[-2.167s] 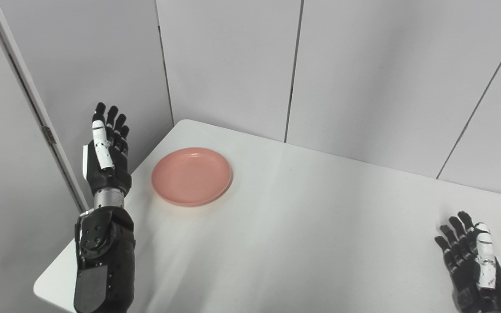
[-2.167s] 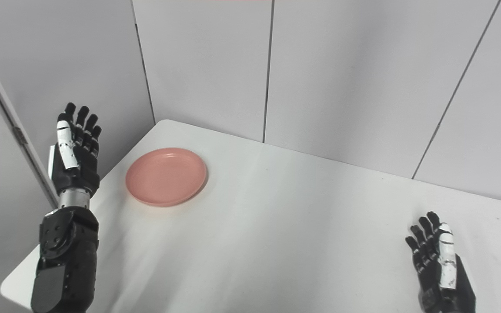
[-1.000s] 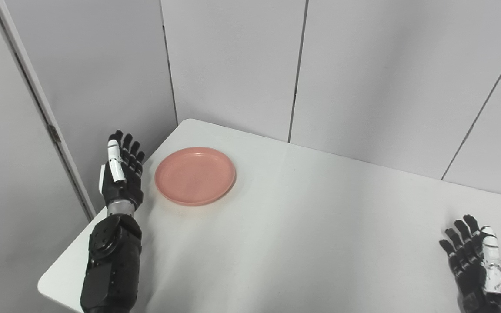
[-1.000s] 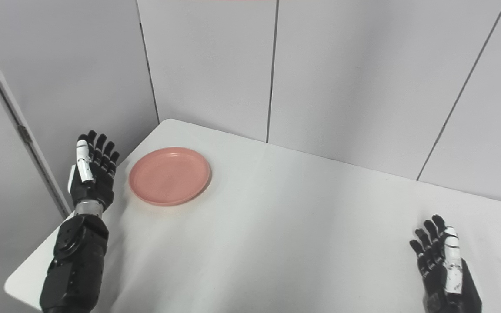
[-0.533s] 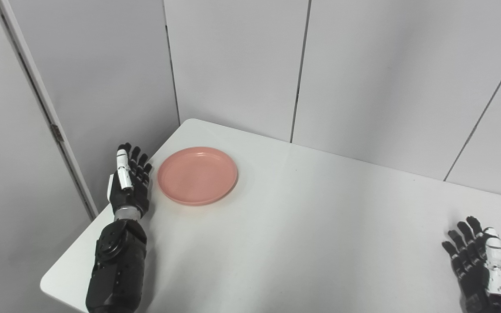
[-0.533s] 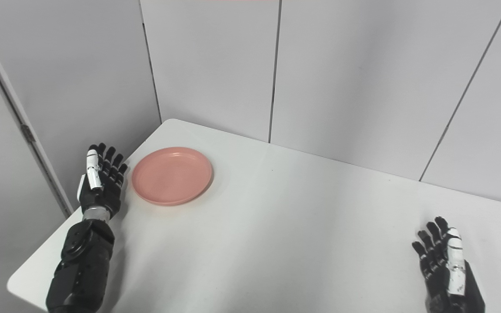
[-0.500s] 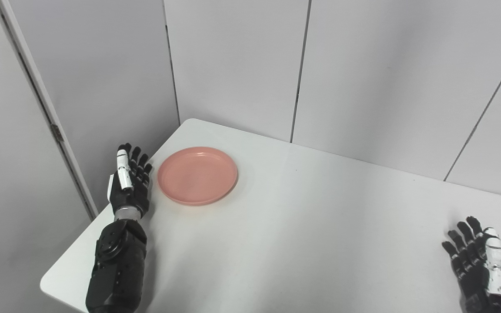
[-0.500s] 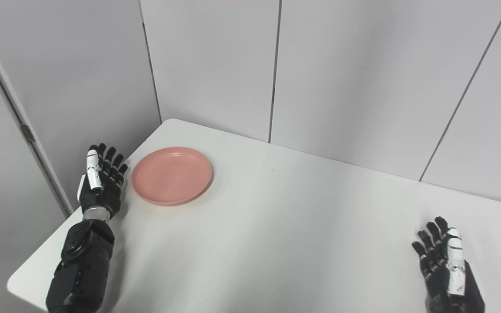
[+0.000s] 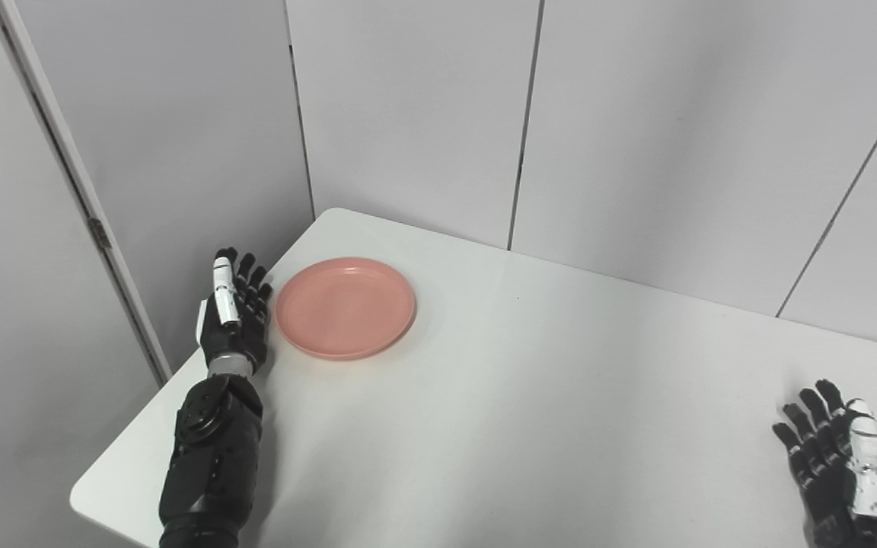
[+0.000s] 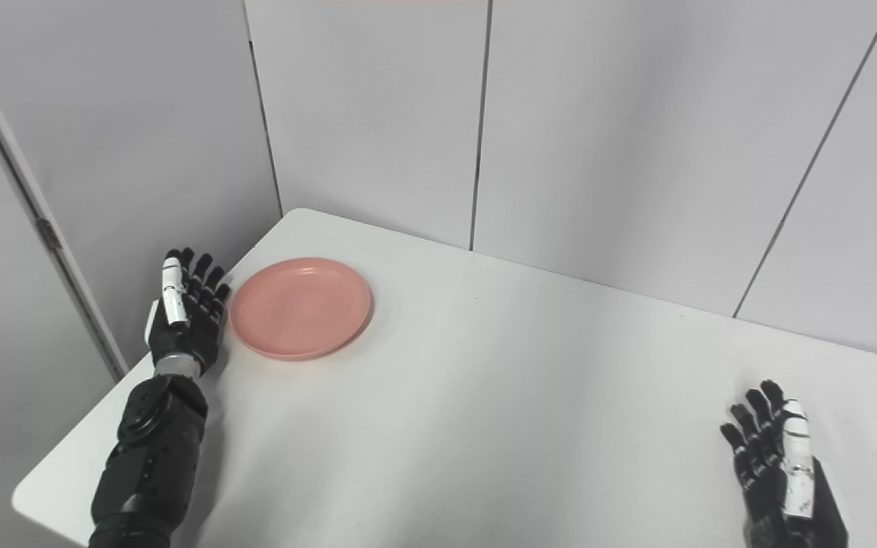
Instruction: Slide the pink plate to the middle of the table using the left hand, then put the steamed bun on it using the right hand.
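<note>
1. One white bench fills most of both views, its far left corner pushed into the angle of the grey wall panels.
2. Grey wall panels stand behind the bench on two sides, with dark vertical seams between them and a pale door frame at the far left.
3. Reaching up from the bottom left, the left arm lies over the bench's left edge, black and jointed, with a metal ring at the wrist.
4. Near the far left corner of the bench, well away from its middle, the pink plate lies flat with nothing on it.
5. Just beside the plate's left rim stands the left hand, edge-on, fingers straight, spread a little and pointing away from the robot. It holds nothing. Whether it touches the rim I cannot tell.
6. Low at the bottom right corner, well apart from the plate, the right hand holds nothing; its fingers are stretched out and apart, palm turned inward, partly cut off by the picture's edge.
7. No bun shows anywhere in either view.
</note>
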{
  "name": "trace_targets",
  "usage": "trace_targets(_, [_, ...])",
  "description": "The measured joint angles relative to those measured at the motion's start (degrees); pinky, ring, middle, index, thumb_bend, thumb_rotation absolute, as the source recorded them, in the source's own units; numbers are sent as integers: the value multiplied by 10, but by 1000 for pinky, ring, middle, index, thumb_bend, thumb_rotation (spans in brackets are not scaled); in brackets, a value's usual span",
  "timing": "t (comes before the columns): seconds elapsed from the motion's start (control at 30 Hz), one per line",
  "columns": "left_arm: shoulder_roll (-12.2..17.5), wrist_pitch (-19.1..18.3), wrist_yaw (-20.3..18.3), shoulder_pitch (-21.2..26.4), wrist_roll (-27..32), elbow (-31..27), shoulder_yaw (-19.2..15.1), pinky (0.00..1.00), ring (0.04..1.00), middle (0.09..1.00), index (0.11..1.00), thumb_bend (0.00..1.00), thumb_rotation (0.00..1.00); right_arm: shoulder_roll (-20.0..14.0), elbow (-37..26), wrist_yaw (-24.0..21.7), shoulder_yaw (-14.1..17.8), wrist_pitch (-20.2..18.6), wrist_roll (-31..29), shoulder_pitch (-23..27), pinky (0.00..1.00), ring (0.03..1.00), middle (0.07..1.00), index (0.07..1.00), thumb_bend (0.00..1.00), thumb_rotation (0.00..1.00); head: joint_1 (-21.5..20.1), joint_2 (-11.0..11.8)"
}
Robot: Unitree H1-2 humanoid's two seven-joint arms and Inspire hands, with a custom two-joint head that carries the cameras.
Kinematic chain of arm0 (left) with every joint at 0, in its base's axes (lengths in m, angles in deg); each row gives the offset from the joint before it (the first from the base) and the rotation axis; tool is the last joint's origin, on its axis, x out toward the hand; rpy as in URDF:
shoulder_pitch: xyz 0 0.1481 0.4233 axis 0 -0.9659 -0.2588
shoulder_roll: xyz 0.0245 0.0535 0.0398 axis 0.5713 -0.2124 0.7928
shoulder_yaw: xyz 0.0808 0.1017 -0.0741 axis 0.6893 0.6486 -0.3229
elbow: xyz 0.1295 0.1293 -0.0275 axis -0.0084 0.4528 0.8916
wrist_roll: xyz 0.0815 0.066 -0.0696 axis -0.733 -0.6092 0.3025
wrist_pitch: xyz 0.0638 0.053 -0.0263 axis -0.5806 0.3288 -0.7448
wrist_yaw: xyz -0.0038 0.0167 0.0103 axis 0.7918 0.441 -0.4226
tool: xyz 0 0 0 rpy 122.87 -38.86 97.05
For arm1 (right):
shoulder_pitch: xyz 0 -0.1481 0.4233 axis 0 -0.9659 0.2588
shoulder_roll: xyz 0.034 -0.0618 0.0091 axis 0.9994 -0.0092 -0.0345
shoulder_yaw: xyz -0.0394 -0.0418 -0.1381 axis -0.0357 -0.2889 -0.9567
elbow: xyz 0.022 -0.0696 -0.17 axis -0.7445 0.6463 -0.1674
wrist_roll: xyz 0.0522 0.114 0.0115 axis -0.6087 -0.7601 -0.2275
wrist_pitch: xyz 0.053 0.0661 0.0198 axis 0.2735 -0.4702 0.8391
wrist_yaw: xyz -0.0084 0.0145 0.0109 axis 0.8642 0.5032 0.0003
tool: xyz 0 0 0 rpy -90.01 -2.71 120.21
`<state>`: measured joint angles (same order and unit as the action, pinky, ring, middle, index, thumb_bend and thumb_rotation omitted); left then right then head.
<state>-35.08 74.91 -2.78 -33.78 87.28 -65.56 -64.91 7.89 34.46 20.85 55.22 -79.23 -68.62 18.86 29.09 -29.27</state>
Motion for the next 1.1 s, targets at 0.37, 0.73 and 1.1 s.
trace_targets(0.37, [-17,14,-32,31,-22,40,58,947,942,949,955,422,1000,3,-1,2,0,1,2,0,1000,1000,1000,1000,105,1000,-13,-3])
trace_targets(0.73, [-39,12,-58,38,-48,45,112,958,953,956,949,428,1000,3,3,1,-3,9,7,-1,1000,1000,1000,1000,128,1000,-56,-14])
trace_targets(1.1, [-63,-25,-97,25,-48,7,168,944,950,949,944,434,1000,9,26,-6,-6,42,19,0,1000,1000,1000,1000,189,1000,-122,-24])
